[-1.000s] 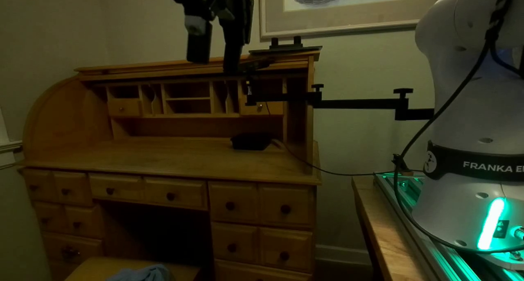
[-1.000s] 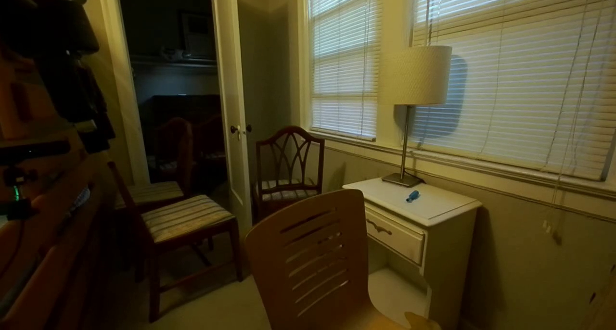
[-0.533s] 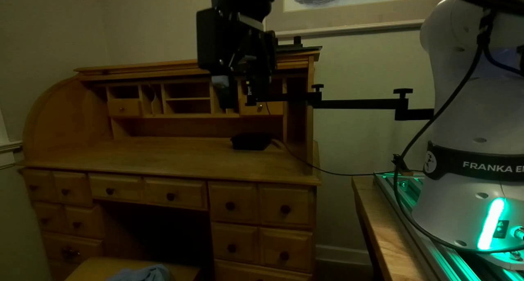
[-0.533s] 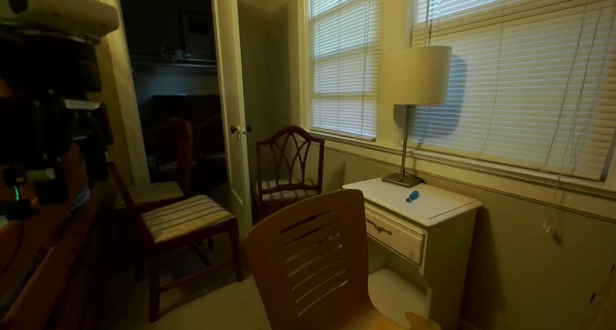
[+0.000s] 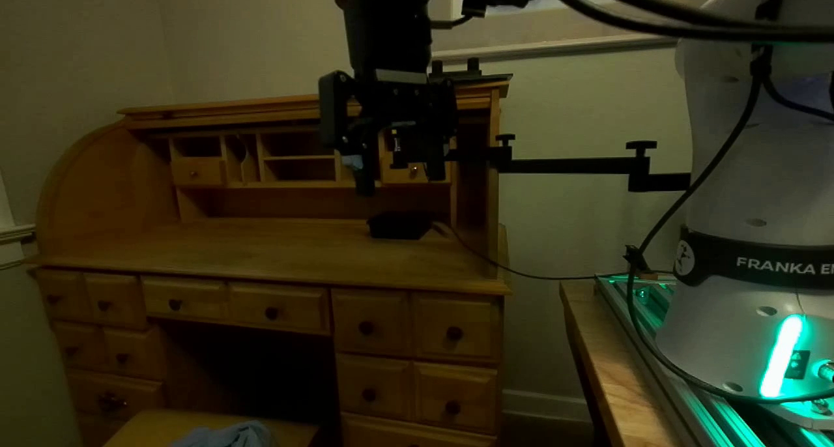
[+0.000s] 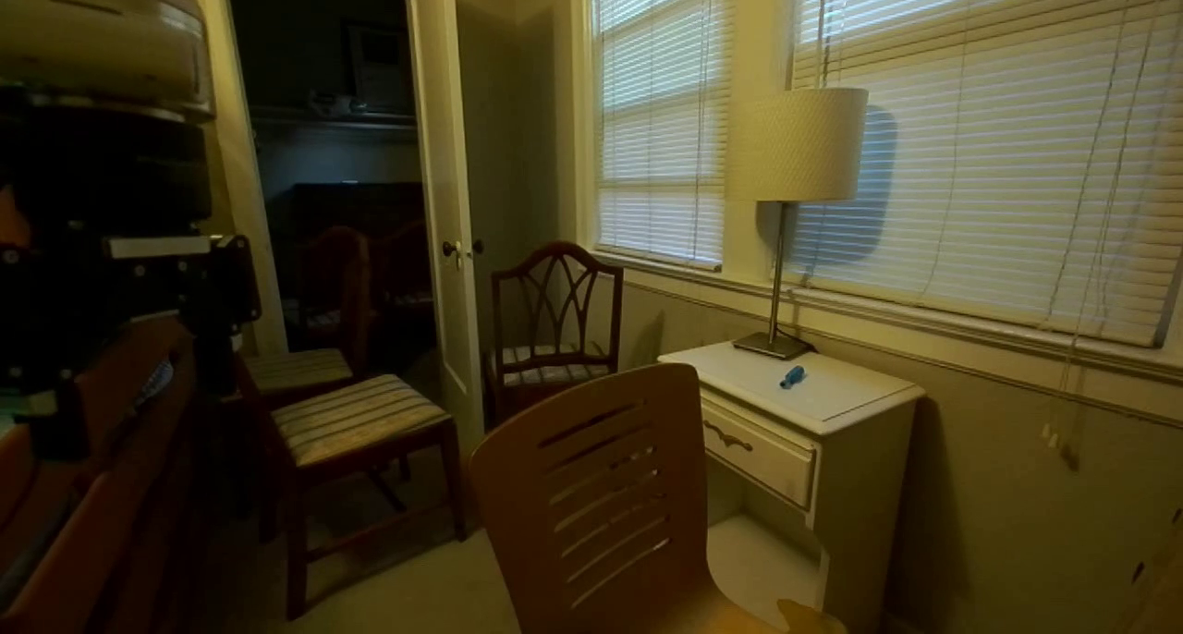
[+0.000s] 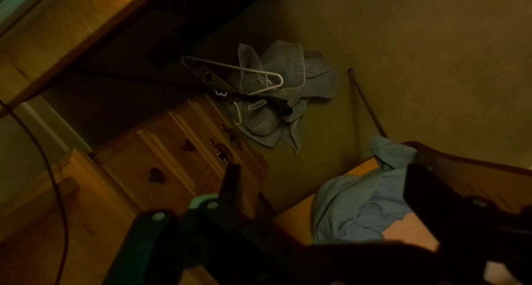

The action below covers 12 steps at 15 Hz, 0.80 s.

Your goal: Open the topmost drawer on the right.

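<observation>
The topmost drawer (image 5: pixel 410 323) on the right is honey-coloured wood with two dark round knobs. It sits shut, flush under the desktop in an exterior view. In the wrist view the topmost drawer (image 7: pixel 135 164) shows at left with a dark knob (image 7: pixel 156 175). My gripper (image 5: pixel 400 178) points down in front of the desk's hutch, above the desktop level and well above the drawer. Its fingers are spread with nothing between them. In the wrist view the gripper (image 7: pixel 324 173) has its fingertips wide apart. It touches nothing.
A chair seat with blue cloth (image 5: pixel 225 434) stands before the desk. A black bracket arm (image 5: pixel 567 165) reaches toward the hutch. A black box (image 5: pixel 401 225) with a cable lies on the desktop. Grey clothing (image 7: pixel 282 81) lies on the floor. A wooden chair (image 6: pixel 591 486) stands nearby.
My gripper has come down from above the hutch top and moved a little right in an exterior view. More of the wrist and arm shows above it. The drawer has not moved.
</observation>
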### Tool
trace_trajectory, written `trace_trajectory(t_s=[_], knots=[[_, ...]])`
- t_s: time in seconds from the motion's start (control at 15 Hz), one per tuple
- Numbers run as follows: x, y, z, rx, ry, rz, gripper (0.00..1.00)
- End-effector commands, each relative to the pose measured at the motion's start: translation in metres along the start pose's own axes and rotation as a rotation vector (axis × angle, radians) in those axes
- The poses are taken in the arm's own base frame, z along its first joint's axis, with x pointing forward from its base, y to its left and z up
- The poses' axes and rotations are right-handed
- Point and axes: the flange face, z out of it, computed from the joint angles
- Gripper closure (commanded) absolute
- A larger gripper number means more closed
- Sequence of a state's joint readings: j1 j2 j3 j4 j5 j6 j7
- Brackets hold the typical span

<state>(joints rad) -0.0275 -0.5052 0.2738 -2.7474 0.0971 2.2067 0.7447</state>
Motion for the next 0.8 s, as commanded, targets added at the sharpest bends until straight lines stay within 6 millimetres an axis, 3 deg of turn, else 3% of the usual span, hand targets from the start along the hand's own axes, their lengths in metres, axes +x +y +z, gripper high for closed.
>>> trace_trajectory(t_s=[0.0, 0.4, 0.47, 0.73], knots=[[0.021, 0.013, 0.001, -0.025, 0.077, 0.134, 0.0], [0.051, 0.048, 0.001, -0.083, 0.135, 0.263, 0.0], [0.044, 0.043, 0.001, -0.085, 0.12, 0.246, 0.0], [0.049, 0.049, 0.0, -0.08, 0.115, 0.264, 0.0]])
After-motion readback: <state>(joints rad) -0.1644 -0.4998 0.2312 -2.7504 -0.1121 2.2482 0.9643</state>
